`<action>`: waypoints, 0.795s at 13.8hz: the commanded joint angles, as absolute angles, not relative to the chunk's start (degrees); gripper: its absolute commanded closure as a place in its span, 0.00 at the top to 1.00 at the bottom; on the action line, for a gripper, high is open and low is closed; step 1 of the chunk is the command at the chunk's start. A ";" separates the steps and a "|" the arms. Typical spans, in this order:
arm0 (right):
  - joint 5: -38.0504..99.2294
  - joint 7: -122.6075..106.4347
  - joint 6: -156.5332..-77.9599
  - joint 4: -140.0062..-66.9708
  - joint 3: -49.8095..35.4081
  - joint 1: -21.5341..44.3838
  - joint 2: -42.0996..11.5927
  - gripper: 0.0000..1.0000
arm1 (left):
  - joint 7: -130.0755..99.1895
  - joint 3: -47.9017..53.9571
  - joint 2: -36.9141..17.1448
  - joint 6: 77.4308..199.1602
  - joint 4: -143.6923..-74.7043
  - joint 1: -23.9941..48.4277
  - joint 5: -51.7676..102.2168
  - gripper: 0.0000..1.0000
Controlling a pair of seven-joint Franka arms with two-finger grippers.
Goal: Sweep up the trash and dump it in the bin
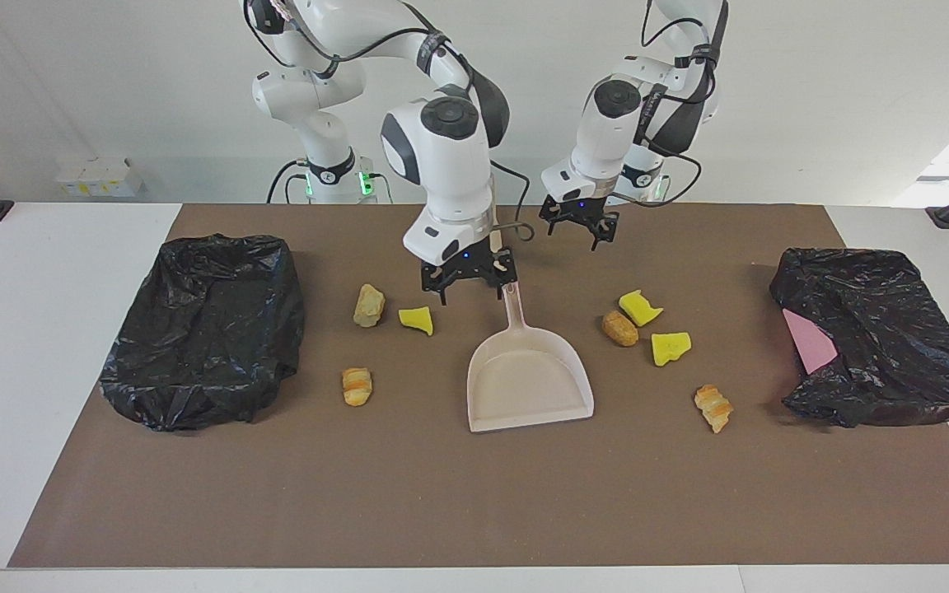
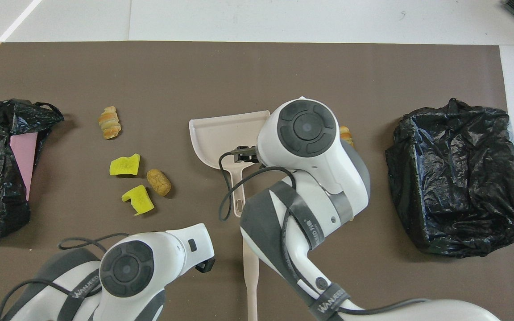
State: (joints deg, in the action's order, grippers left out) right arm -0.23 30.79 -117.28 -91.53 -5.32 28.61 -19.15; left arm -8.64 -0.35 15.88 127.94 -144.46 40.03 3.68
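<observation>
The desk (image 1: 71, 371) carries a black-bagged bin at each end, one at the right arm's end (image 1: 203, 329) and one at the left arm's (image 1: 878, 329), probably so either arm can dump. In the facing view, the dustpan (image 1: 524, 379) lies centred, mouth at six o'clock and handle at twelve, in line with the brush (image 2: 250, 276).

The right end effector (image 1: 468, 280) hangs spread wide and empty over the handle's tip, likely to grasp it. The left end effector (image 1: 580, 221), also wide open and empty, hovers at the dustpan's one o'clock.

The trash sits unswept: three pieces (image 1: 416, 319) at the dustpan's nine to ten o'clock, four (image 1: 620, 328) at two to three. The pieces share no heading, and the outermost lump (image 1: 713, 408) runs eleven-to-five.
</observation>
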 commanded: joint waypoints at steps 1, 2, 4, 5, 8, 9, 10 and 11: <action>0.09 32.34 -119.70 -92.10 -5.01 30.84 -20.39 1.00 | -14.21 -1.41 18.81 131.83 -148.88 46.38 3.87 1.00; -0.26 32.26 -120.06 -92.28 -5.10 31.02 -21.26 1.00 | -17.54 -1.32 18.63 132.53 -149.06 49.02 3.87 1.00; -0.61 32.43 -122.85 -92.81 -5.01 33.90 -23.81 1.00 | -23.70 -0.88 17.76 134.37 -149.06 53.15 3.87 1.00; -0.88 32.52 -124.70 -94.47 -5.01 35.32 -23.91 1.00 | -27.12 0.08 17.06 135.78 -148.98 54.74 3.87 1.00; -2.02 31.64 -128.23 -97.82 -5.01 35.50 -24.08 1.00 | -33.65 5.17 13.90 138.07 -147.92 55.55 3.78 1.00; -2.28 31.64 -128.23 -99.91 -5.01 36.73 -23.73 1.00 | -35.75 6.75 12.93 138.51 -147.40 55.55 3.69 1.00; -2.37 32.08 -127.88 -102.28 -4.84 38.04 -22.69 1.00 | -37.77 8.59 11.88 138.69 -146.70 55.55 3.69 1.00; -2.46 31.64 -127.97 -103.52 -4.83 37.53 -22.24 1.00 | -39.27 9.14 11.43 138.78 -146.08 55.63 3.60 1.00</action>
